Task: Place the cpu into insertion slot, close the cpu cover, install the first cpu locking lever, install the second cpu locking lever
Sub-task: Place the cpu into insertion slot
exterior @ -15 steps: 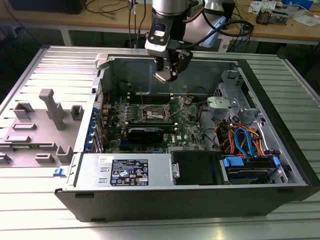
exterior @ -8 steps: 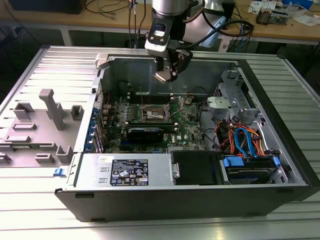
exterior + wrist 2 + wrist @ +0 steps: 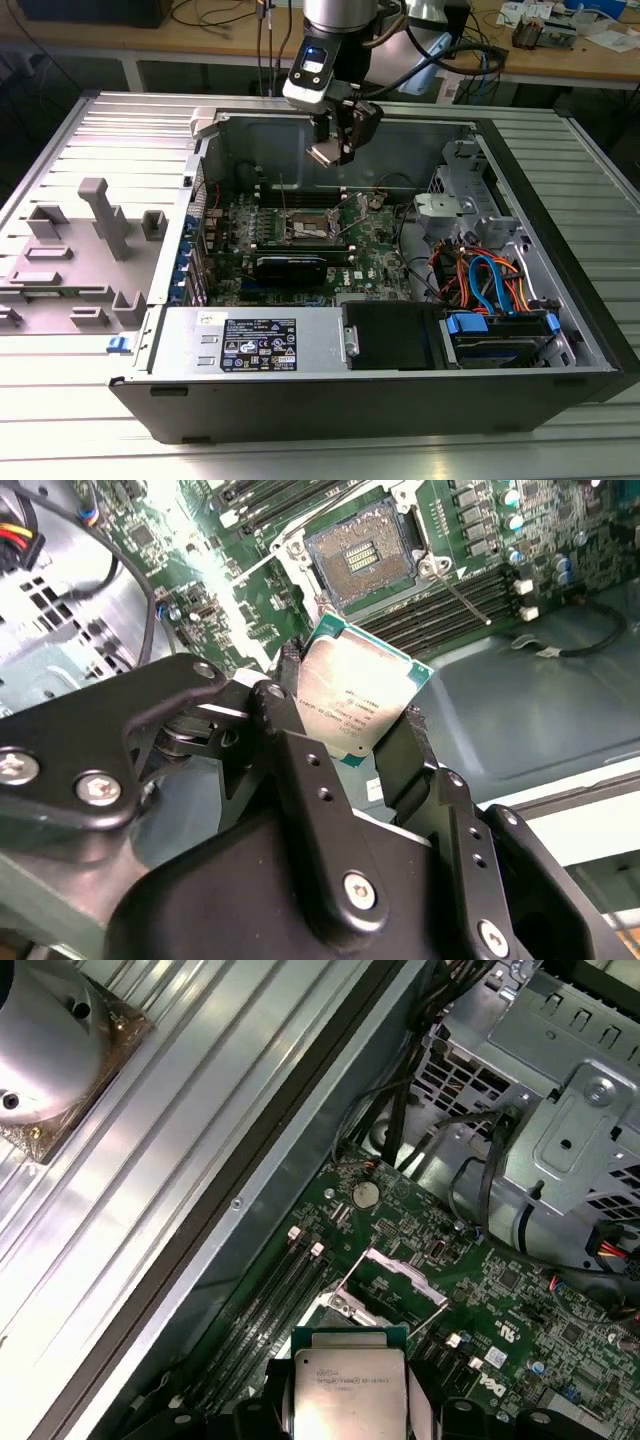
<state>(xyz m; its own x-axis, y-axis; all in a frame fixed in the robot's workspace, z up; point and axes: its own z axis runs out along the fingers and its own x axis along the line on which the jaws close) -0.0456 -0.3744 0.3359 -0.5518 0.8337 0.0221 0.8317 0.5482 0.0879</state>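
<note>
On the slatted metal bench lies an open computer case, and at its near edge sit a labelled power supply and, toward the exterior view's right, blue and orange cables. Farther in, past a long black card, the insertion slot sits bare on the green motherboard, its pin field uncovered. The cpu cover stands raised at the slot's edge, and a thin lever sticks up beside it. Above the board and slightly farther back than the slot, the claw pinches the cpu by two opposite edges. The chip is well clear of the slot. It is close to square, so no long axis stands out. It hangs tilted rather than level with the board, its metal top facing both wrist views. A wooden bench runs along the far side.
</note>
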